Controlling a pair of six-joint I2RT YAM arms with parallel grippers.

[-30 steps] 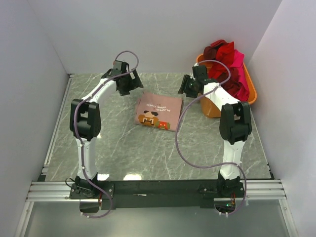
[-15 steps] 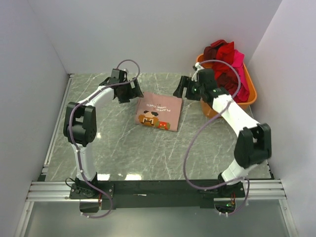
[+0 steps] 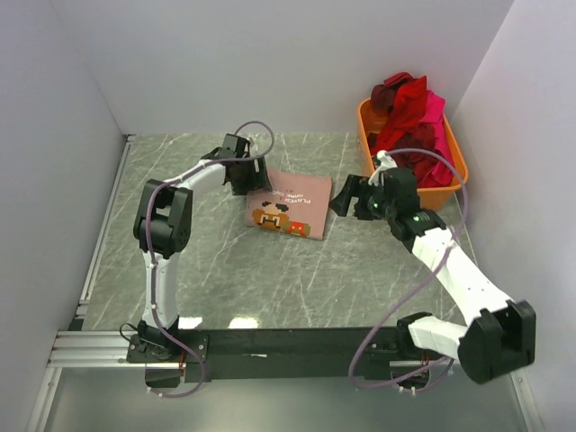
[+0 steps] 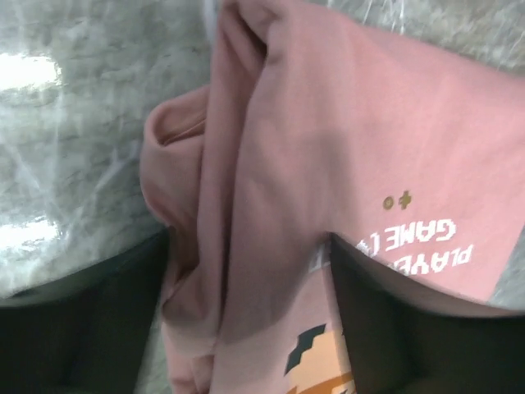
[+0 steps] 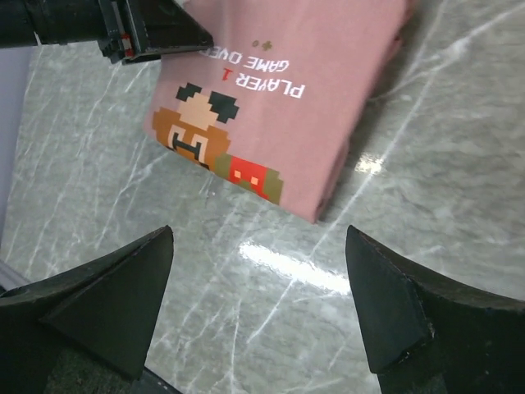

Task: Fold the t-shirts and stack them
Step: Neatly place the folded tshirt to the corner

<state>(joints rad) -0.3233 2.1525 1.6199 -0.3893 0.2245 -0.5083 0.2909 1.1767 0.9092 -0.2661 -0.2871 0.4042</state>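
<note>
Matt cloth t-shirt on glossy marbled table (tub looks smooth plastic)

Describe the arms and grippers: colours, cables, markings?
The left arm and right arm both have white links with black joint housings. A purple-grey cable loops loosely along each. The left gripper and right gripper are black, with wedge-shaped fingers. No readable markings.

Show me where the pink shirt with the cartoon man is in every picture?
Top view: pink shirt lies folded right in the middle of the picture.
Left wrist: pink shirt fills most of the picture, very close.
Right wrist: pink shirt sits top middle.
Shared landmark: its white printed words, visible in all three.
</note>
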